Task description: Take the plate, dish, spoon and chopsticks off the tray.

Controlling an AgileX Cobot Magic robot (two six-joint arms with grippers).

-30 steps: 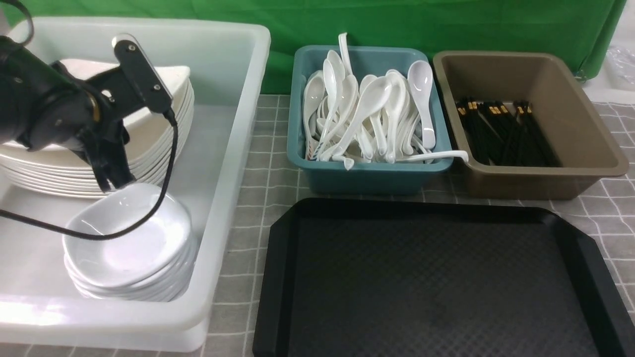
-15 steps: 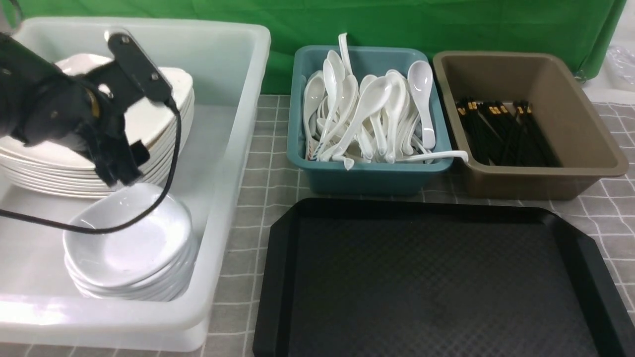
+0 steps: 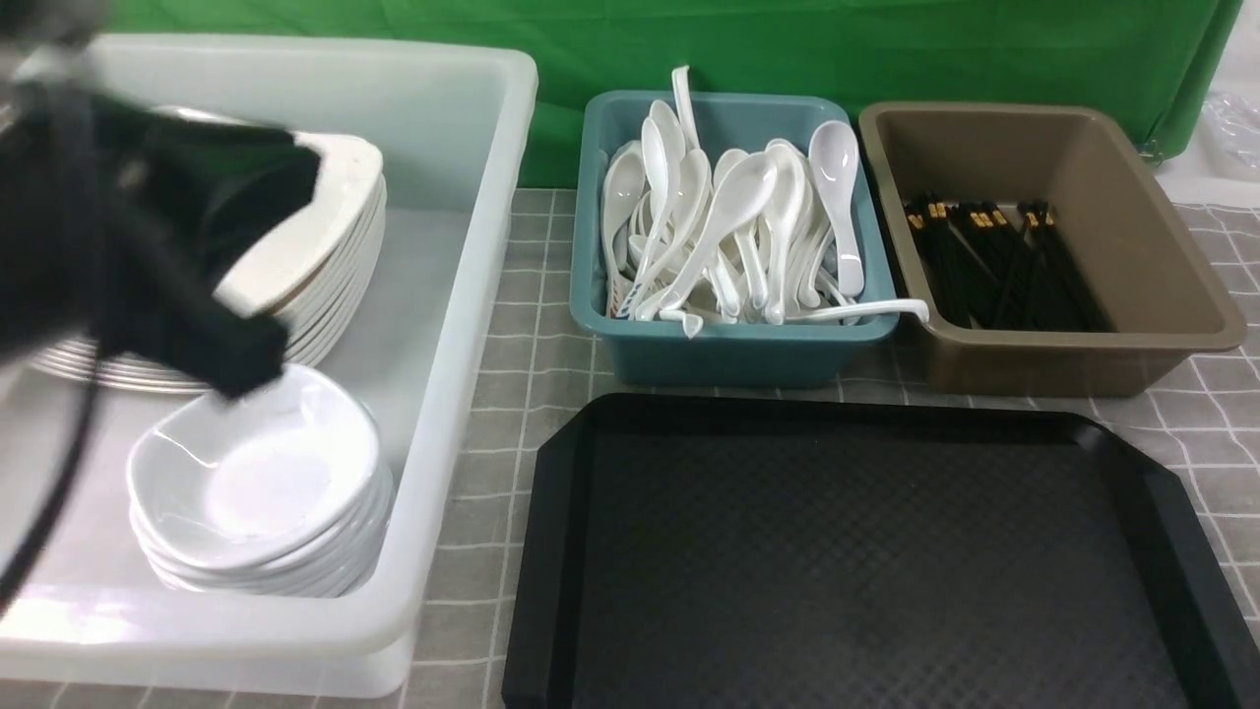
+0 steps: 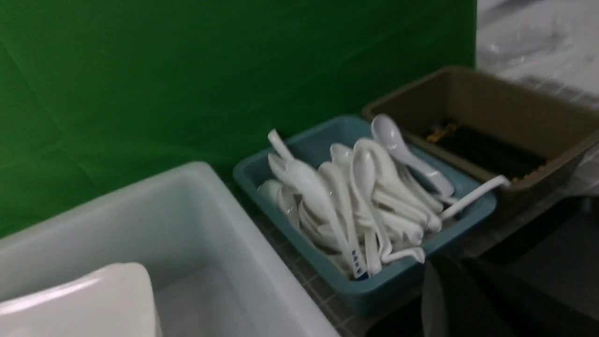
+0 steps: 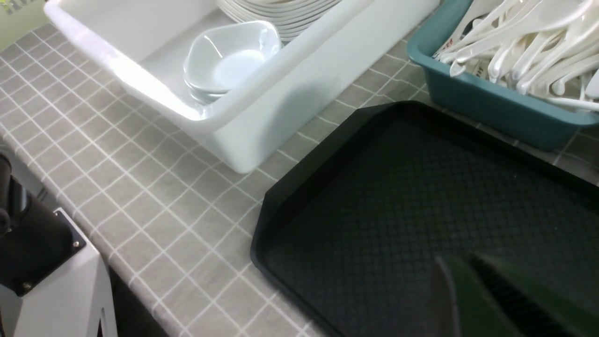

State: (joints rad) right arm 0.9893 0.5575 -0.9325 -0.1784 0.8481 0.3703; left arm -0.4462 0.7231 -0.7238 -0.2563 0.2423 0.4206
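- The black rectangular plastic tray (image 3: 866,561) with clipped corners lies bare on the grey checked worktop (image 3: 517,325), nearest the robot.
- The white translucent plastic tub (image 3: 463,246) stands to the left of the tray and holds a stack of white round-cornered square plates (image 3: 335,236) at the back and a stack of small white rounded dishes (image 3: 261,487) in front; the two stacks sit close together.
- The teal plastic bin (image 3: 728,345) behind the tray is heaped with white ceramic soup spoons (image 3: 733,226); one spoon handle sticks out over its right rim.
- The brown plastic bin (image 3: 1162,256) just beside the teal one holds black chopsticks (image 3: 994,261) with gold bands near one end, lying along its floor.
- The left gripper (image 3: 231,359) is a dark smear above the tub, over the plate stack and the rear edge of the dishes (too blurred to read); I cannot tell how its jaws stand, and the left wrist view shows only a dark shape at its edge.
- The right gripper (image 5: 491,299) appears only in the right wrist view, as a blurred greenish-dark form above the tray; whether it is wide or narrow I cannot tell.
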